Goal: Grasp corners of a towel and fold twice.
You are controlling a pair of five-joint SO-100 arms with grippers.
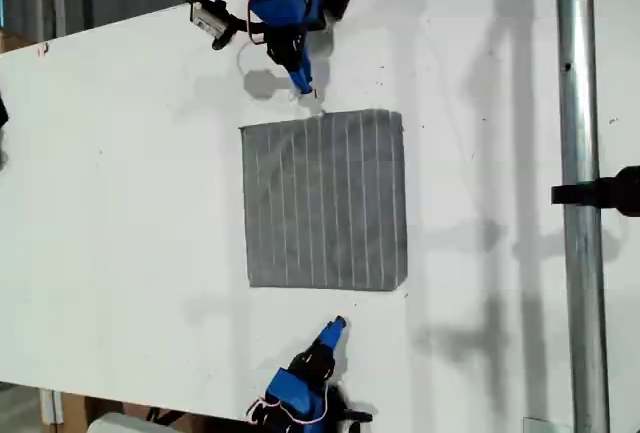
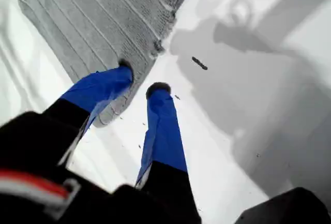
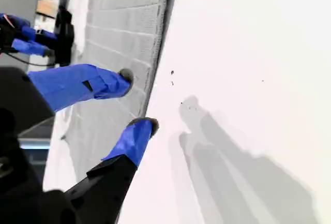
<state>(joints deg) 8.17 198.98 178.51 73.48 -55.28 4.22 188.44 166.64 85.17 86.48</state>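
White table (image 1: pixel 120 153), striped grey towel (image 1: pixel 325 198) flat between my two spread claws, first (image 2: pixel 142 81) and second (image 3: pixel 137 100).

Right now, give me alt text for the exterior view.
A grey striped towel lies flat and unfolded on a white table. One blue arm's gripper is near its top edge, another just below its bottom edge; neither holds it.

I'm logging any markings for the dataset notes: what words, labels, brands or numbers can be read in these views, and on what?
None can be read: the towel bears only pale stripes, and the table, my first tool and my second tool show no lettering.
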